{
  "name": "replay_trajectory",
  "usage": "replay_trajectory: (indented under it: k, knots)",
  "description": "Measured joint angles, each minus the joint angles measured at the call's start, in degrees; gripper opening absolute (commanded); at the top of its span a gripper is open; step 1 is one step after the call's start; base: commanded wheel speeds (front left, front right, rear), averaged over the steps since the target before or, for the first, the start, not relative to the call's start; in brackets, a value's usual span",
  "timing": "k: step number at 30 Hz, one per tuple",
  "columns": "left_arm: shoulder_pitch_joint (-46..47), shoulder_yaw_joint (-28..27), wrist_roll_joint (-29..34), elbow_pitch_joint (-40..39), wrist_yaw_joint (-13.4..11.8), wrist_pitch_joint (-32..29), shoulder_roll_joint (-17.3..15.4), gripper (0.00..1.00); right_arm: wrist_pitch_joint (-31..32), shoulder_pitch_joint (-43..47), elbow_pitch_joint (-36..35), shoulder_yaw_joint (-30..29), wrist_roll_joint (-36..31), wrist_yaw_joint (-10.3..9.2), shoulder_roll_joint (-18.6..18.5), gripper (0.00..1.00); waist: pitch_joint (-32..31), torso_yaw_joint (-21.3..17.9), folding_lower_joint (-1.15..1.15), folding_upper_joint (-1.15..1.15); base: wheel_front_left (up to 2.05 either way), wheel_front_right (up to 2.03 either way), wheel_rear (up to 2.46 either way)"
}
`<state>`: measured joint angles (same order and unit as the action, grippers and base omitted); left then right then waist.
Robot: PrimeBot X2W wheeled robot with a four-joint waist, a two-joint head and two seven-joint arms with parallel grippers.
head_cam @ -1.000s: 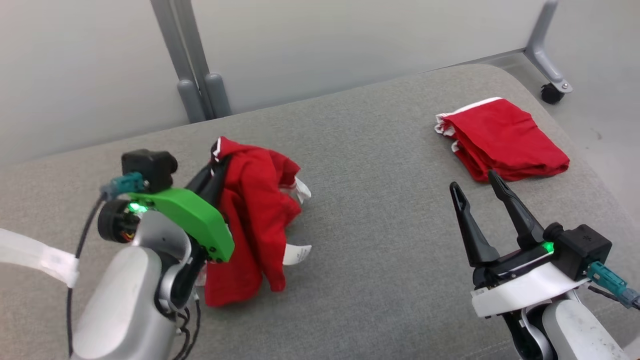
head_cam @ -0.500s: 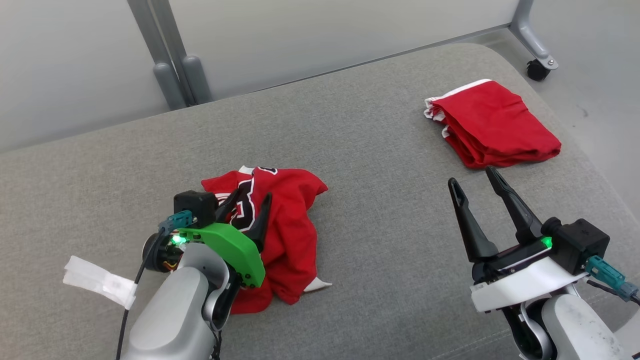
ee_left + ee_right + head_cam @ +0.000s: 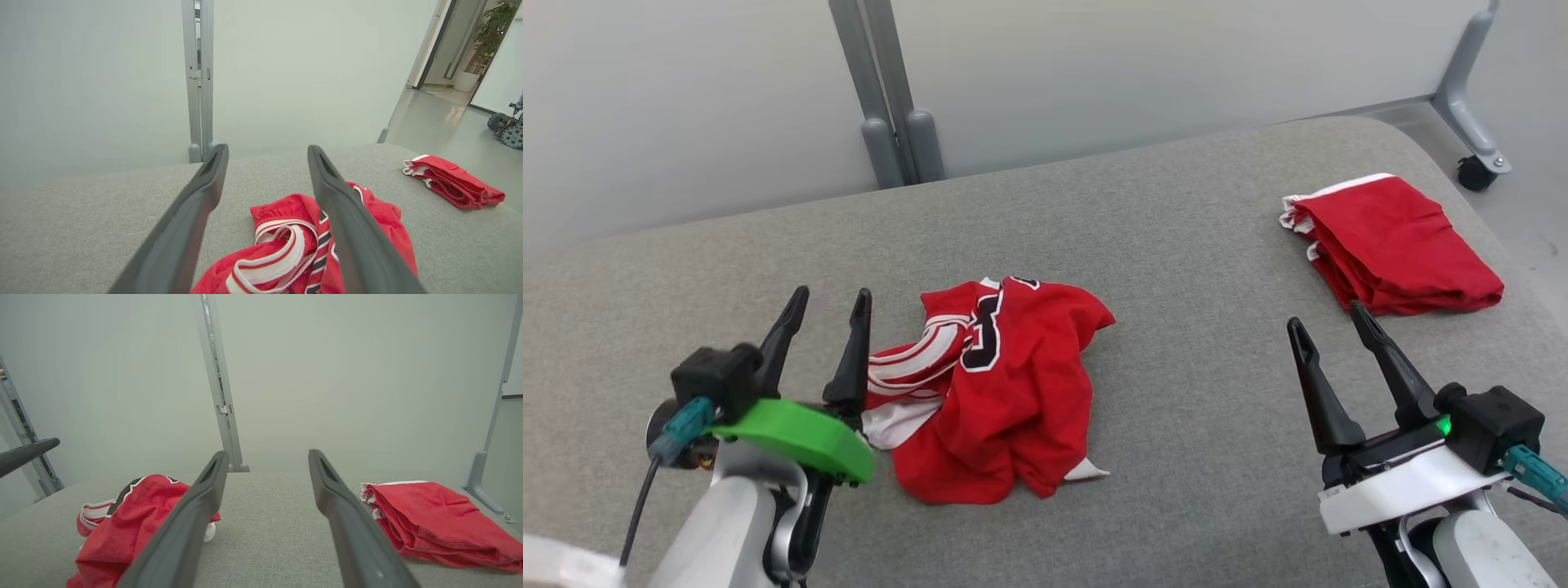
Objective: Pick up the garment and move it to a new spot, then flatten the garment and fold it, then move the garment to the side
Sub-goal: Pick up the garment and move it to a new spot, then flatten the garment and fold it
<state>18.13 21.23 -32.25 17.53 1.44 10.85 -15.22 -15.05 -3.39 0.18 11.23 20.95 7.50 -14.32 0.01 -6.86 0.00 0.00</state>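
Head view: crumpled garment [image 3: 1005,392] lies on the grey pad [image 3: 1176,245] just right of my left gripper [image 3: 832,292], spread and empty, the nearer arm, while my right gripper [image 3: 1325,316], likewise spread and empty, stands well apart.

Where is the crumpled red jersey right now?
In the head view the crumpled jersey lies left of centre on the grey cushion, just right of the open left gripper; the folded red garment sits far to its right.

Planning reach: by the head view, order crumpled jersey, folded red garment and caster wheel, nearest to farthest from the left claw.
1. Crumpled jersey, beside the left claw.
2. Folded red garment, far right.
3. Caster wheel, floor beyond it.
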Motion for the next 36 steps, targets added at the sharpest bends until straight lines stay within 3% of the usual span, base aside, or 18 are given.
replay_trajectory:
  k: [4,11,16,32,36]
  knots:
    - [-5.9,-1.8,1.4,-6.7,-3.3,2.3,-1.8,1.0,0.0,1.6,-0.1,-1.4,-0.1,0.0,0.6,1.0,-0.8,1.3,0.0,0.0,0.0,0.0,0.0]
    - [-15.4,-4.8,6.3,-14.2,-8.1,4.0,-1.8,1.0,0.0,4.4,-1.0,-3.9,-0.3,0.0,1.5,1.0,-1.6,2.2,0.0,0.0,0.0,0.0,0.0]
    - [-19.8,-6.3,8.0,-16.9,-7.9,4.2,-0.5,1.0,0.0,5.3,-1.1,-5.3,-0.4,0.0,2.1,1.0,-1.1,2.2,0.0,0.0,0.0,0.0,0.0]
    - [-19.9,-8.3,10.8,-17.2,-5.6,4.2,1.7,1.0,0.0,5.1,-0.6,-4.8,-0.6,0.0,1.8,1.0,-0.5,2.6,0.0,0.0,0.0,0.0,0.0]
    - [-19.9,-8.7,11.2,-17.1,-5.4,4.2,2.1,1.0,0.5,5.1,1.1,-2.8,3.4,0.0,2.2,1.0,-0.5,3.2,0.0,0.0,0.0,0.0,0.0]
